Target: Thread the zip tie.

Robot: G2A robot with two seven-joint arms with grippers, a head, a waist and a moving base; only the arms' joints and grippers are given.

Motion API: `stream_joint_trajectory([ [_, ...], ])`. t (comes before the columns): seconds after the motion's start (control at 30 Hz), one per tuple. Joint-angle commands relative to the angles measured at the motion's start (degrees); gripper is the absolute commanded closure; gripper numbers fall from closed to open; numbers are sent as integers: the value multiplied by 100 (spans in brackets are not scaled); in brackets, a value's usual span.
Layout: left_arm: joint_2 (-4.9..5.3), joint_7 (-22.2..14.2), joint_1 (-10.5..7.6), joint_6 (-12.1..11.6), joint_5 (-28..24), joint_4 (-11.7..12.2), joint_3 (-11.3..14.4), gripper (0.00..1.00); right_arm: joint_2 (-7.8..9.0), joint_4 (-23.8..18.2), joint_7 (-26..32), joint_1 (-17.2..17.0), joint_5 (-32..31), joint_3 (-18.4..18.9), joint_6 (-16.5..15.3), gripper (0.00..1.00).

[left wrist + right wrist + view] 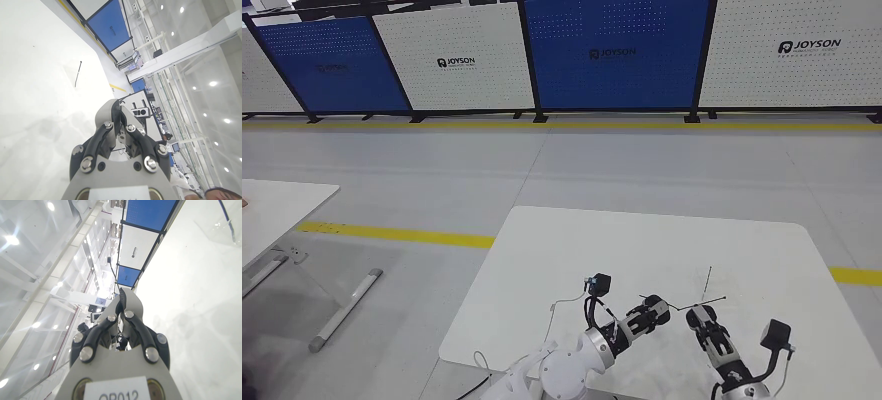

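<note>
- Near edge of the table (572,260): the right gripper (122,294) pinches the tie (113,273) low on its strap, and the head sticks out in the air past the fingertips.
- The left gripper (118,103) is just beside it, jaws pressed together, a thin black strap between them.
- Risk: that long free strap looks whippy. Any wobble, and tail and head slot likely miss each other.
- Risk: a thin, slick strap could twist or slide in the pinch and turn the head the wrong way.
- Risk: grippers this close may knock one another.
- Farther in, toward the table's middle, a spare tie (78,73) lies flat. A careless sweep could brush it off.
- The table is plain white.
- Beyond it: grey floor (642,160), a yellow line (392,234), then blue and white panels (617,55).
</note>
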Motion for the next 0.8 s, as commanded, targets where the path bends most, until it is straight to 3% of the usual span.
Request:
stream_joint_trajectory([
  [0.0,-2,11,1,-3,-6,5,1,100,1,-1,6,-6,-16,4,10,100],
  [0.2,-7,41,-2,-11,-15,15,7,100,4,6,40,-6,-36,8,-5,98],
  [0.23,-7,45,-3,-10,-15,14,8,100,4,7,45,-7,-40,10,-5,87],
  [0.27,-8,48,-2,-8,-16,14,9,100,5,7,47,-8,-40,12,-5,82],
  [0.77,-18,54,-25,23,-18,35,29,100,3,-1,20,8,-73,15,90,85],
])
